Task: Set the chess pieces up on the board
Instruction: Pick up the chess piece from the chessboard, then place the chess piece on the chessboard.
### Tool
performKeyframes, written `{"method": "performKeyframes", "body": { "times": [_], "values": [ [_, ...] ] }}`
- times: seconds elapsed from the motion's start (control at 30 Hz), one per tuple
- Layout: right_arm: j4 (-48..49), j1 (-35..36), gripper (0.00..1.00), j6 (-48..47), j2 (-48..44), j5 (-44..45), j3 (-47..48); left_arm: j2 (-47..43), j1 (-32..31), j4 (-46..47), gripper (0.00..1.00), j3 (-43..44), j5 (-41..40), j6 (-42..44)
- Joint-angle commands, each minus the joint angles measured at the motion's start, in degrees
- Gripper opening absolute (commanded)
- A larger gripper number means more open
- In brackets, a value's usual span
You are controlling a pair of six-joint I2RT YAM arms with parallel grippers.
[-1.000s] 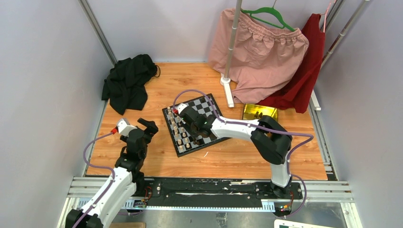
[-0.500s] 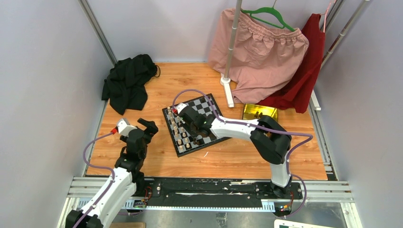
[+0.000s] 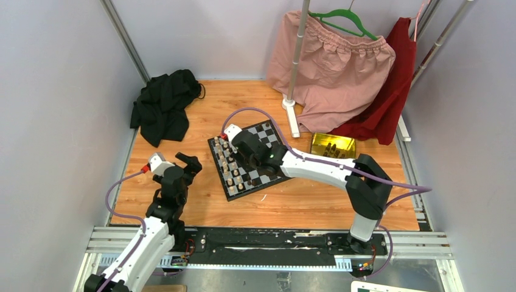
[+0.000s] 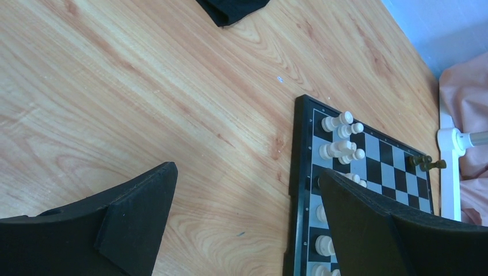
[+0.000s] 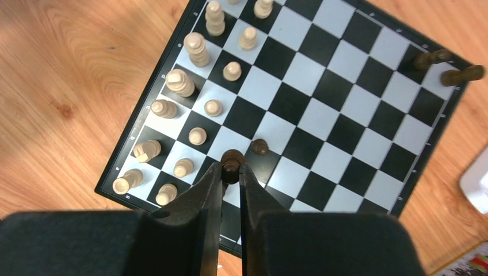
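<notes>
The top external camera sits high above and behind the arm bases and looks down, from rather far, on the whole counter (image 3: 243, 100). The left wrist camera is low and looks past the left gripper (image 4: 244, 172) over the wood to one side of the board (image 4: 391, 167), while the right wrist camera hangs close over this board and looks almost straight down past the right gripper (image 5: 230, 168). All three views share the board.
</notes>
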Motion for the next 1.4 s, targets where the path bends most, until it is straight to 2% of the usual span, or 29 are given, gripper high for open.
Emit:
{"method": "performKeyframes", "body": {
  "times": [0.0, 0.2, 0.5, 0.83, 1.37],
  "values": [
    [-1.1, -0.4, 0.0, -2.0, -2.5, 3.6, 0.0, -0.6, 0.2, -0.5, 1.0, 0.8, -0.7, 0.7],
    [0.1, -6.8, 0.0, -2.7, -1.2, 4.6, 1.2, -0.6, 0.2, -0.5, 1.0, 1.2, -0.6, 1.2],
    [6.4, -16.8, 0.0, -2.8, 5.6, 0.4, 3.4, 1.8, 0.2, 1.9, 1.0, 0.6, -0.5, 1.5],
    [10.1, -20.4, 0.0, -2.8, 13.6, -3.3, 7.9, 4.4, 0.2, 5.0, 1.0, 0.1, -0.5, 1.9],
    [9.3, -22.9, 0.0, -2.8, 18.2, -5.5, 11.0, 8.8, 0.2, 8.4, 1.0, 0.4, -0.3, 1.8]
  ]
}}
